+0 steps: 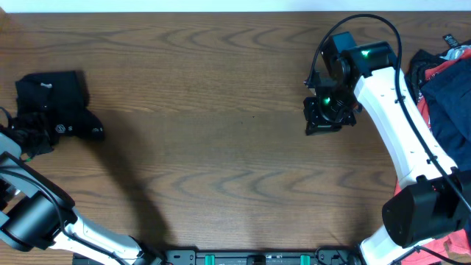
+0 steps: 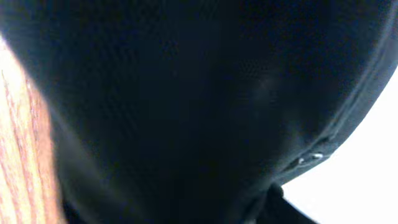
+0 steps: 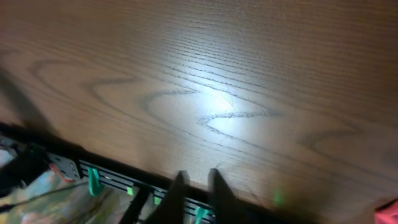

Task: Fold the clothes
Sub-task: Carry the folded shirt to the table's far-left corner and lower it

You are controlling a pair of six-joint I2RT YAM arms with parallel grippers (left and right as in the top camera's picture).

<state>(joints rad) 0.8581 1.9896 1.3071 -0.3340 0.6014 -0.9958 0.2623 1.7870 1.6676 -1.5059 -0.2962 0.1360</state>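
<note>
- A black rail (image 1: 257, 258) with green clips runs along the table's (image 1: 221, 162) near edge. The bases of both arms rise from that edge.
- The left arm (image 1: 33, 217) climbs from the table's near-left corner along its left edge.
- The left gripper (image 1: 22, 131) sits at the table's left edge, against the near-left side of the black garment (image 1: 53, 96). It is dark on dark in the overhead view. The left wrist view is filled with black cloth, with only a strip of wood grain at one side. Neither view shows whether its pincer is wide or narrow.
- The black garment lies bundled on the table's far-left part. Its long axis slants across the table from far-left to near-right. The squarer end is toward the far-left and a rounded lobe points near-right. A small white mark shows on the cloth.
- The right gripper (image 1: 322, 124) hangs over the table's right half, toward the far side, well apart from the garment. In the right wrist view its fingers (image 3: 219, 186) are drawn narrow with only a slim gap, and nothing is between them.
- A pile of clothes (image 1: 441, 81) in red and dark blue sits at the table's right edge, behind the white right arm (image 1: 390, 110).
</note>
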